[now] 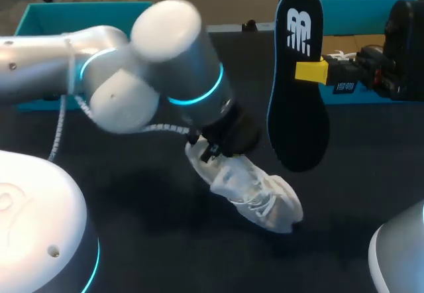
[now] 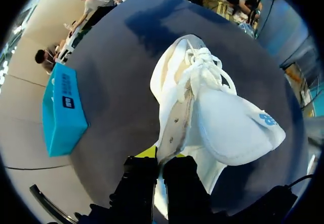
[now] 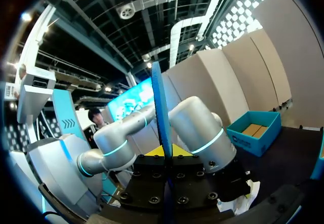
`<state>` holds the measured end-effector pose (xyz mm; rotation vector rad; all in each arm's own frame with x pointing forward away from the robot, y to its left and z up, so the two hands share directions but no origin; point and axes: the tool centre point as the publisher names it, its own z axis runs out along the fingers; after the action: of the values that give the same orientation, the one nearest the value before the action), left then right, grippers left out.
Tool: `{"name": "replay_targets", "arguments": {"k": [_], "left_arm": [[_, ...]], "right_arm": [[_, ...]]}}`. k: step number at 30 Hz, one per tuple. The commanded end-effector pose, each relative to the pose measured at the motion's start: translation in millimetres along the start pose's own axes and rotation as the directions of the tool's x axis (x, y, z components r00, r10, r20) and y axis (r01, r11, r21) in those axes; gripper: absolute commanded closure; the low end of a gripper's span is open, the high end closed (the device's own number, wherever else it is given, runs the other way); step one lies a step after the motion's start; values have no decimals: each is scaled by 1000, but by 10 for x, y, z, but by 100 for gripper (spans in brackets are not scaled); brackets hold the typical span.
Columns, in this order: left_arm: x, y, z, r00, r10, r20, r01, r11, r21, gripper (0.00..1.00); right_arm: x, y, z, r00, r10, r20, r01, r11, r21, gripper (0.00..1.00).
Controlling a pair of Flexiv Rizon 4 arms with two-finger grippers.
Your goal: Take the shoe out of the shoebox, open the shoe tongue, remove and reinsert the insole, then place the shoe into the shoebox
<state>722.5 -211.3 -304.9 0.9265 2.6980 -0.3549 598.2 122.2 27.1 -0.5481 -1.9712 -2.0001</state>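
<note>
A white laced shoe (image 1: 255, 193) lies tilted on the dark table, its heel lifted toward my left gripper (image 1: 213, 148). In the left wrist view my left gripper (image 2: 159, 159) is shut on the upper end of the white shoe's eyelet flap, the laces and open tongue ahead of it. My right gripper (image 1: 310, 71) holds the black insole (image 1: 298, 101) upright in the air, to the right of and above the shoe. In the right wrist view the insole (image 3: 161, 107) stands edge-on, blue, clamped in my right gripper (image 3: 166, 155).
One teal shoebox part (image 1: 40, 21) sits at the back left. Another teal box (image 1: 361, 14) with a brown inside stands at the back right, behind my right gripper. My bulky left arm (image 1: 165, 67) spans the table's middle.
</note>
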Motion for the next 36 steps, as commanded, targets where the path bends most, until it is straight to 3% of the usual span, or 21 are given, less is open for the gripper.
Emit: {"name": "replay_targets", "arguments": {"k": [1, 6, 8, 12, 14, 16, 27, 30, 36], "left_arm": [[174, 5, -108, 985, 57, 160, -51, 998, -42, 100], [160, 18, -126, 982, 90, 164, -87, 996, -26, 100], [89, 87, -166, 974, 193, 120, -204, 976, 81, 100], [-76, 215, -229, 948, 310, 68, -317, 923, 217, 100], [-118, 241, -280, 896, 443, 42, -430, 836, 341, 100], [-179, 236, -312, 861, 507, 32, -484, 801, 352, 100], [-209, 239, -338, 860, 510, 35, -488, 799, 351, 100], [-184, 224, -278, 820, 570, -41, -513, 767, 385, 100], [-79, 149, -197, 752, 645, -136, -578, 744, 336, 100]], "right_arm": [[-15, 10, 21, 1000, 1, -1, -1, 1000, 3, 100], [-15, 10, 21, 1000, 1, -1, -1, 1000, 3, 100], [-15, 10, 21, 1000, 1, -1, -1, 1000, 3, 100], [-15, 10, 21, 1000, 1, -1, -1, 1000, 3, 100], [-15, 10, 21, 1000, 1, -1, -1, 1000, 3, 100], [-15, 10, 21, 1000, 1, -1, -1, 1000, 3, 100], [-15, 10, 21, 1000, 1, -1, -1, 1000, 3, 100], [-15, 10, 21, 1000, 1, -1, -1, 1000, 3, 100], [-15, 10, 21, 1000, 1, -1, -1, 1000, 3, 100]]}}
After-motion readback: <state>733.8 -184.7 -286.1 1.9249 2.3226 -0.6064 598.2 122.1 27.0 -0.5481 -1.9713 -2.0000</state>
